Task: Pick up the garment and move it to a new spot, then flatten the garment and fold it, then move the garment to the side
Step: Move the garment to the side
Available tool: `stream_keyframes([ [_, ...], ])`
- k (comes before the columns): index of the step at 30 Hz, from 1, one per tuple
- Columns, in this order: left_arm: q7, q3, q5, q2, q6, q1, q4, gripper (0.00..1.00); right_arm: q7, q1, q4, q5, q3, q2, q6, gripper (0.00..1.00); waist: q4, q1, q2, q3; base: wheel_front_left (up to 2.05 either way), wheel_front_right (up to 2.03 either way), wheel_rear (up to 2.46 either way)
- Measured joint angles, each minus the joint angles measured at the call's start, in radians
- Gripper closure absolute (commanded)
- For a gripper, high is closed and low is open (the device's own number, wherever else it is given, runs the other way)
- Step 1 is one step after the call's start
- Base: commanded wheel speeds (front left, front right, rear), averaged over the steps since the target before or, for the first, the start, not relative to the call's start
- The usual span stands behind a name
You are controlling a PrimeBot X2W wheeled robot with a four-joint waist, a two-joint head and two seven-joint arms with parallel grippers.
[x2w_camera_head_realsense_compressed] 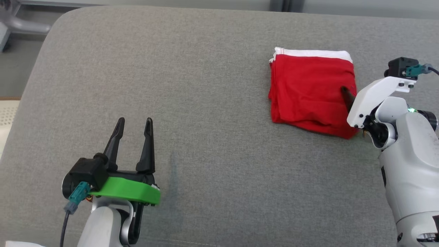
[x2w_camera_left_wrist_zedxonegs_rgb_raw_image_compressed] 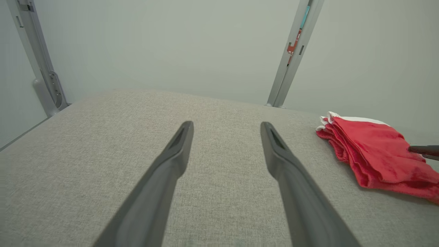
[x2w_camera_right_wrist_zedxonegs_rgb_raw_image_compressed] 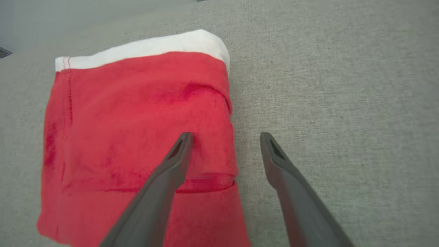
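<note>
Folded red garment [x2w_camera_head_realsense_compressed: 310, 91] lies on the right of the grey cushion [x2w_camera_head_realsense_compressed: 205, 103]; both tools gape wide, holding nothing.
Soft, light, layered cloth that would likely sag and come unfolded if lifted by one layer. Better to pinch the whole stack at its right edge, where the right tool [x2w_camera_right_wrist_zedxonegs_rgb_raw_image_compressed: 224, 137] straddles the border, one finger over cloth and one over cushion. Left tool [x2w_camera_head_realsense_compressed: 134, 122] hovers well apart. Can't tell whether the right tool touches the fabric. Under-layers are hidden, and the right arm covers the garment's near corner in the head view.

Head camera high above cushion [x2w_camera_head_realsense_compressed: 212, 103], wrist cameras low over it, all sharing garment [x2w_camera_head_realsense_compressed: 310, 91]
</note>
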Motion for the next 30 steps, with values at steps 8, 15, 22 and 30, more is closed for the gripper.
stream_keyframes([
  [8,0.000,-0.004,-0.003,0.000,0.000,-0.005,0.006,0.00,-0.014,-0.057,0.139,-0.046,0.012,-0.005,0.000,1.00,0.063,0.0000,0.0000,0.049,0.00,0.00,0.00],
  [15,0.000,0.013,-0.002,-0.001,0.000,0.002,0.004,0.00,-0.026,-0.091,0.121,-0.074,0.164,-0.072,0.001,1.00,0.040,0.0000,0.0000,0.042,0.00,0.00,0.00],
  [22,0.000,0.027,0.007,-0.001,0.000,0.017,-0.004,0.00,0.058,-0.125,-0.005,-0.018,0.299,-0.228,0.001,1.00,-0.047,0.0000,0.0000,0.016,0.00,0.00,0.00],
  [30,0.000,0.021,0.016,0.006,0.000,0.006,-0.023,0.00,0.145,-0.090,-0.167,0.073,0.308,-0.423,0.001,1.00,-0.172,0.0000,0.0000,0.009,0.00,0.00,0.00],
])
